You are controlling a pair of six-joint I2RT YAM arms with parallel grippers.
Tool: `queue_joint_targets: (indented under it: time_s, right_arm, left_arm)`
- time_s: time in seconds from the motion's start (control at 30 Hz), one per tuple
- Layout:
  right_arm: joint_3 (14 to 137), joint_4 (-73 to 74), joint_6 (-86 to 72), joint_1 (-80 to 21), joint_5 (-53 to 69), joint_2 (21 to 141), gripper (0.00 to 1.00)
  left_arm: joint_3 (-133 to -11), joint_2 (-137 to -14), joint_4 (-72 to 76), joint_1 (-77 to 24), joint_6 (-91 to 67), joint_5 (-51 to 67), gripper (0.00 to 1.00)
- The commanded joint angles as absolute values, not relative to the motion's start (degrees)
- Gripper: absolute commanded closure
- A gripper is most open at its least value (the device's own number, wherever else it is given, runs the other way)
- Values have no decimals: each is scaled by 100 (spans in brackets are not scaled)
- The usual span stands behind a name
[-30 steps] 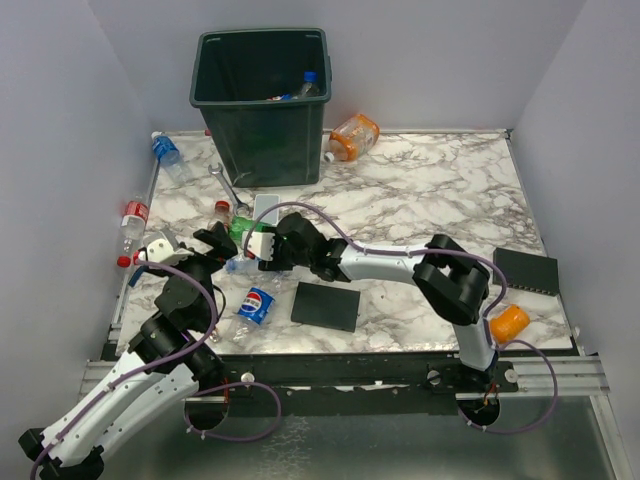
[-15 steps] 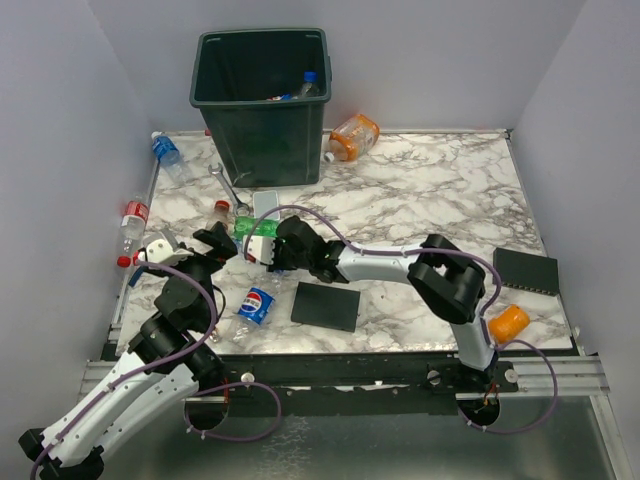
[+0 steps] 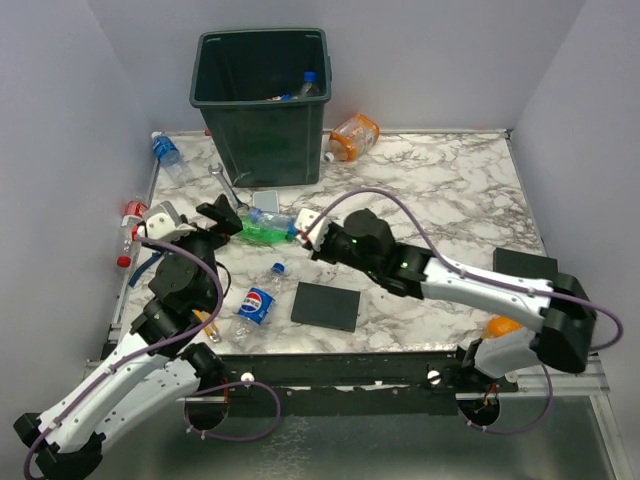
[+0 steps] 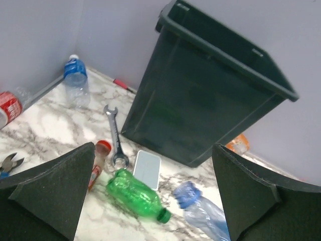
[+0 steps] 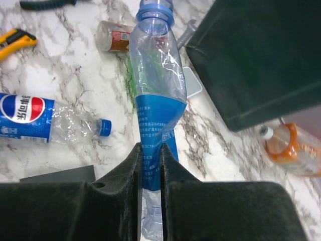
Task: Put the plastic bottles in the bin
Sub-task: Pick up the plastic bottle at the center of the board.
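The desk (image 3: 440, 190) has a smooth, marble-patterned top. The bin (image 4: 200, 105) is dark green plastic with a slight sheen. The crushed bottle (image 5: 156, 85) is clear, crinkled plastic, and the wrench (image 4: 115, 136) is bare metal.

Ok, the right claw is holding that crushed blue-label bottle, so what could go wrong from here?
1. The right claw pinches the crushed bottle at its flattened label end, with most of its length sticking out, so it could slip or swing when lifted.
2. The bin is tall, so a low carry may knock the bottle against its wall or rim.
3. The left claw sits open close by, so the arms could bump.
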State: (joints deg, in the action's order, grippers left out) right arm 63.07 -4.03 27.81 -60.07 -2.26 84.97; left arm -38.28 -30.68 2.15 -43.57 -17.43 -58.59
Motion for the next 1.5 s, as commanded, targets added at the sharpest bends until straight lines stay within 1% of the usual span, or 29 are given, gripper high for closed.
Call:
queue_joint_targets:
  time_s: [0.0,0.1,0.13,0.23,0.3,0.37,0.47,0.63,0.73,0.83,1.07,1.17,1.27,1.4,1.47]
  right_arm:
    - [5409,-386,1462,-6047,-1033,7427,100]
    - [4694,-946,611,-6047,-1273,6587,99]
    - [4460,-1184,346,-6047,-1333,6317,99]
    - [3788,-1901,-423,-6042,-1725,5407,99]
    - [3377,-2451,-737,-6038,-1956,4848,99]
    - [2979,-2894,-975,-6038,-2031,4278,99]
    - [2618,-3301,-1199,-6038,-1861,3659,99]
    - [2349,-3699,-1564,-6038,-1509,3120,100]
    - [2373,-3803,-1695,-6038,-1334,2996,100]
    - [2429,-3821,-1790,-6038,-1220,2986,99]
    - [2582,-3809,-1948,-6038,-701,3246,99]
    - [2633,-3797,-1947,-6038,-560,3354,100]
    - [2671,-3708,-1932,-6038,-561,3422,99]
    - [2641,-3705,-1940,-6038,-579,3437,100]
    - [2637,-3713,-1930,-6038,-592,3437,99]
  left_arm:
    - [-4555,-3501,625,-4335,-1261,-5167,1]
    - [-5371,-4048,226,-4333,-1439,-4298,1]
    - [-5713,-4290,47,-4333,-1606,-3722,1]
    - [-6631,-5079,-630,-4326,-2319,-2514,1]
    - [-7017,-5503,-750,-4331,-2698,-1748,1]
    - [-7186,-5811,-584,-4307,-2995,-967,1]
    - [-7248,-6208,23,-4241,-3252,536,1]
    - [-6989,-6691,1249,-4159,-3741,2355,1]
    - [-6763,-6770,1896,-4148,-3949,2921,1]
    - [-6622,-6770,2265,-4143,-4053,3175,1]
    - [-6652,-6815,2435,-4143,-4017,3428,1]
    - [-6729,-6883,2426,-4146,-4032,3540,8]
    - [-6748,-6899,2424,-4148,-4043,3561,22]
    - [-6772,-6880,2457,-4143,-4067,3552,48]
    - [-6776,-6875,2476,-4147,-4093,3574,59]
